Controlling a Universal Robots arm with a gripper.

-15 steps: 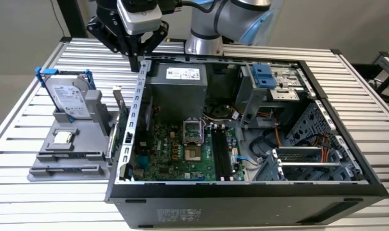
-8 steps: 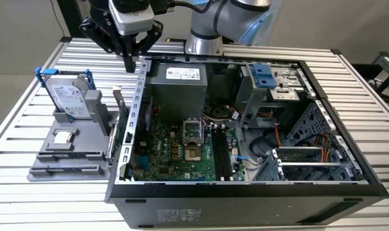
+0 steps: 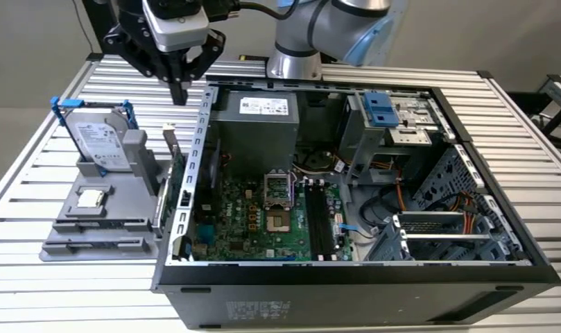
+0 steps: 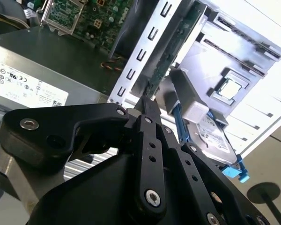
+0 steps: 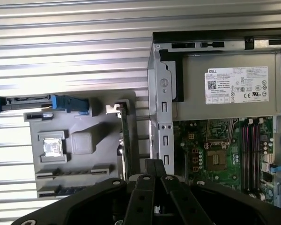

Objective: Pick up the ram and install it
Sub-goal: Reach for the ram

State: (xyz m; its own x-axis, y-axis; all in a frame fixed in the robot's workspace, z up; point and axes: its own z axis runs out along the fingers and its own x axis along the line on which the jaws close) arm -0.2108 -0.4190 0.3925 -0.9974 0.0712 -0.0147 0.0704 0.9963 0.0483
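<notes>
One pincer [image 3: 178, 94], black, on the arm: fingertips pressed together with nothing between them. It hangs above the slatted surface [image 3: 39, 139], beside the back corner of the open computer case [image 3: 354, 281] and touching nothing.

One ram [image 3: 105, 224], a dark stick, sits on edge in a long slot of the grey holder [image 3: 143, 163], at the end well apart from the pincer. A second dark strip [image 3: 100, 244] sits in the neighbouring slot.

One hard drive [image 3: 105, 142], silver in a blue frame, stands upright at the holder's other end, near the pincer.

One processor chip [image 3: 91, 199] lies flat in a recess between drive and ram.

One card [image 3: 172, 163], green, stands upright on the holder's side just beside the case.

One motherboard [image 3: 252, 222] lies flat inside the case, with long dark memory slots [image 3: 319, 222], and a grey power supply [image 3: 257, 125] behind it.
</notes>
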